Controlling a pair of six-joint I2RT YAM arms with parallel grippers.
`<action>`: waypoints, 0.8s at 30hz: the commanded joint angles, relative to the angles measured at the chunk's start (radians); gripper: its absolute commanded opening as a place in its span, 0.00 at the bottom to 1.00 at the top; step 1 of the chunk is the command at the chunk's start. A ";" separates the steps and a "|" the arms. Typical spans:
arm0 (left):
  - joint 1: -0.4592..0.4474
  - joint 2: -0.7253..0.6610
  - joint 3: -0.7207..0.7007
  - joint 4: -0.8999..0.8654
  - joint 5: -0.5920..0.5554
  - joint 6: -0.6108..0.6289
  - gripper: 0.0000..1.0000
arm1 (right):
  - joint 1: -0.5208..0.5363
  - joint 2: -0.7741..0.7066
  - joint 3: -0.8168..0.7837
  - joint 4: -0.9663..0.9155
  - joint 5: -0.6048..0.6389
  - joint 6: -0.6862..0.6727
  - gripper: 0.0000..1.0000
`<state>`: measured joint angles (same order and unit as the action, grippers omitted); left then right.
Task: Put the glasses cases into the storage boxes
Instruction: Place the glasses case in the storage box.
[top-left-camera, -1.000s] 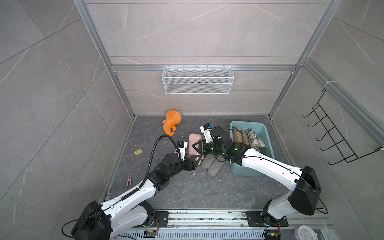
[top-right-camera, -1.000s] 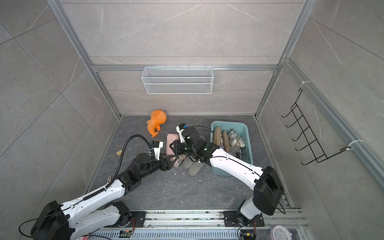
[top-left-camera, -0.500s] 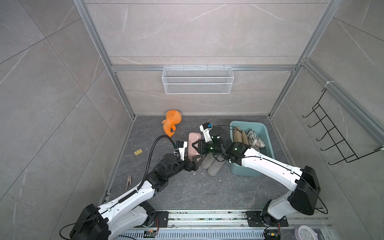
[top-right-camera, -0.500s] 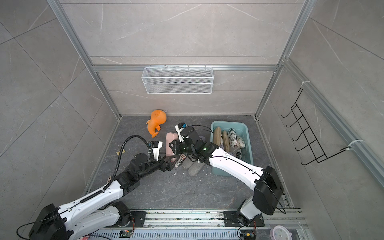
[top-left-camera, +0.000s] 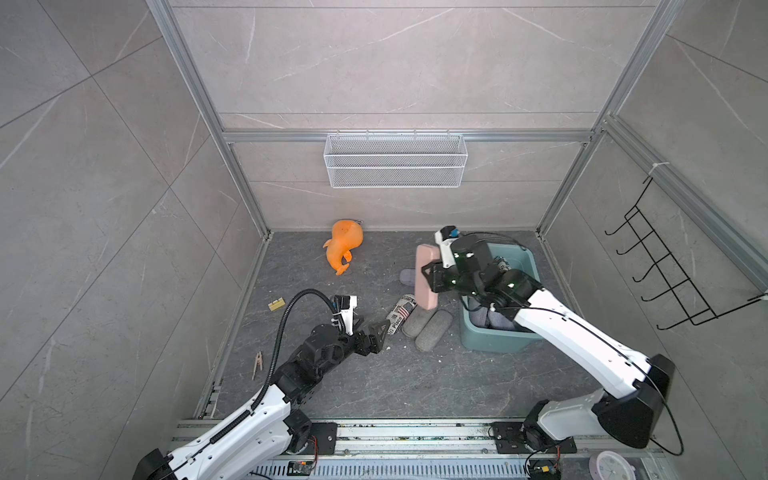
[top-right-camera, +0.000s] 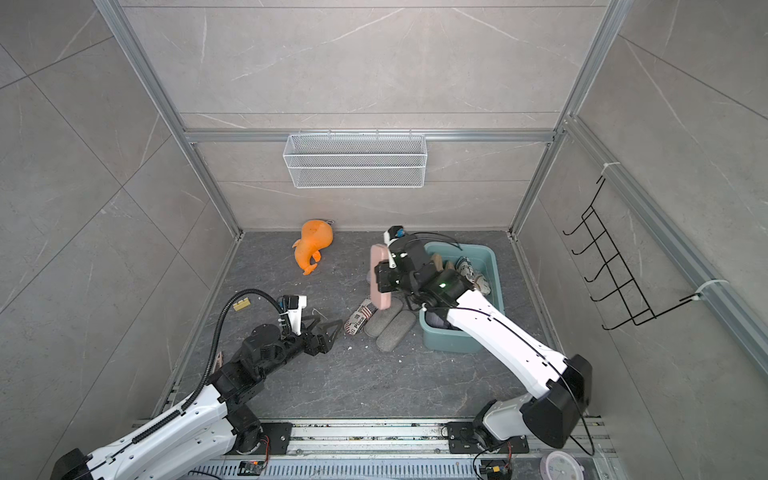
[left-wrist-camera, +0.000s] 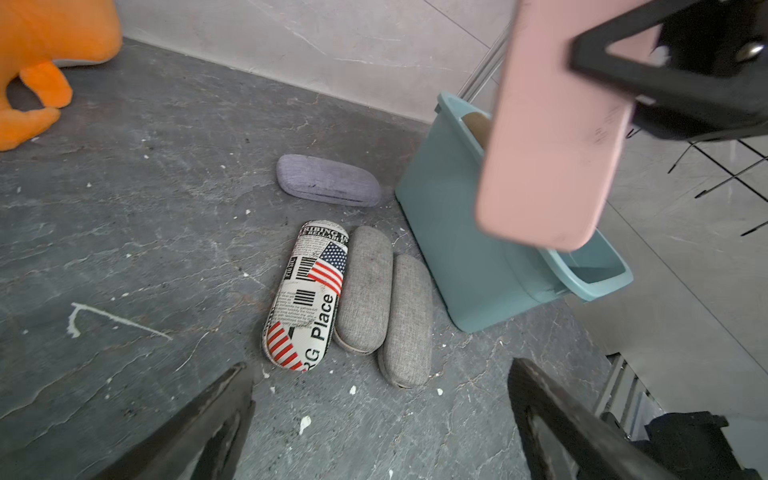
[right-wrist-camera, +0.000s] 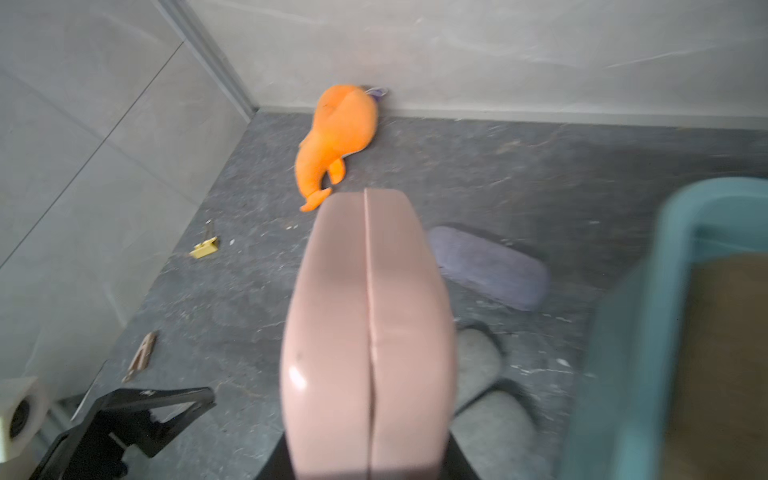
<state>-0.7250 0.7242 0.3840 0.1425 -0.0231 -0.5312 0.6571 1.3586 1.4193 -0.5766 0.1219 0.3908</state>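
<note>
Just beside the teal tub (top-left-camera: 490, 343), up off the floor (top-left-camera: 374, 386), the right gripper (top-left-camera: 433, 277) squeezes the pink glasses case (top-left-camera: 424, 266). Its long side runs roughly up and down, so I think it only needs to slide sideways over the rim and drop. The left gripper (top-left-camera: 376, 330), wide open and empty, sits farther from the tub, facing the flag-print case (top-left-camera: 400, 316).

The left gripper (top-left-camera: 374, 325) was held low and level, its jaws spread wide with nothing between them, the forearm stretched straight out behind the claw. The right gripper (top-left-camera: 431, 275) was held higher, its jaws clamped across a pink case (top-left-camera: 424, 255) carried upright, with the white arm sloping down behind the claw.
</note>
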 joint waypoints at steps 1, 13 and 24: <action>-0.005 -0.007 0.010 -0.007 -0.038 0.003 0.97 | -0.085 -0.133 0.016 -0.161 0.110 -0.079 0.25; -0.004 0.093 0.029 0.033 -0.001 -0.003 0.97 | -0.253 -0.186 -0.097 -0.336 0.388 -0.088 0.24; -0.004 0.081 0.022 0.021 -0.013 -0.002 0.97 | -0.379 -0.101 -0.208 -0.311 0.428 -0.094 0.24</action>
<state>-0.7250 0.8074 0.3817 0.1352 -0.0425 -0.5312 0.2840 1.2354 1.2293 -0.9085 0.5018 0.3096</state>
